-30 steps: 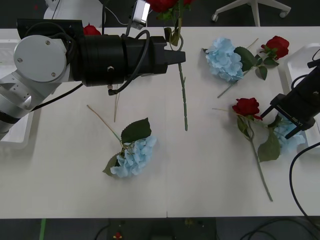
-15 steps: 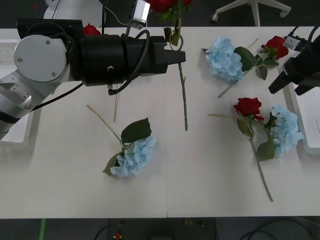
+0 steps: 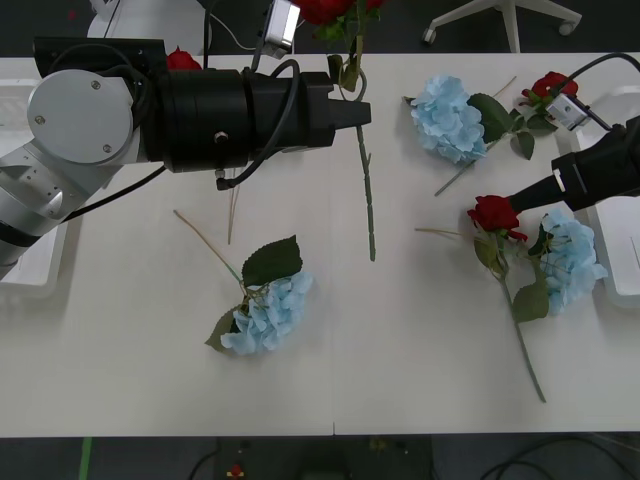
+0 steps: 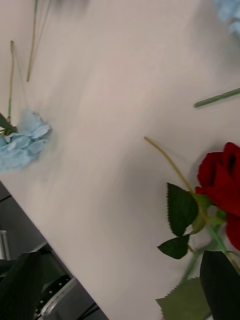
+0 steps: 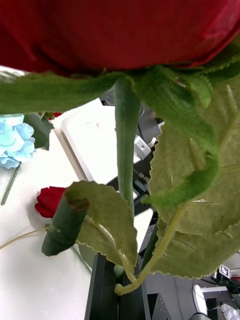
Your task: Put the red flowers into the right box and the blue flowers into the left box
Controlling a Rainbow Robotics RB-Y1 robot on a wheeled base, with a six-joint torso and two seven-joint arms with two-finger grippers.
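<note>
My left gripper (image 3: 348,75) is raised at the back of the table, shut on the stem of a red flower (image 3: 325,10) whose stem hangs down; the left wrist view shows that stem (image 5: 125,150) between the black fingers. My right gripper (image 3: 512,196) is open, its tip still above another red flower (image 3: 493,212) (image 4: 222,185) on the table. A blue flower (image 3: 570,255) lies next to that rose. More blue flowers lie at the back (image 3: 448,118) and front centre (image 3: 268,315). A third rose (image 3: 555,92) lies back right. The right box (image 3: 625,280) and left box (image 3: 20,270) sit at the table's edges.
Another red bloom (image 3: 182,60) peeks out behind my left arm (image 3: 200,115), which spans the back left of the table. Thin flower stems (image 3: 205,243) lie mid-left. An office chair base (image 3: 505,20) stands beyond the table.
My right gripper rose off the blue flower at the right, swung toward the back, and is now moving in above the red rose. The left arm has held still with its rose.
</note>
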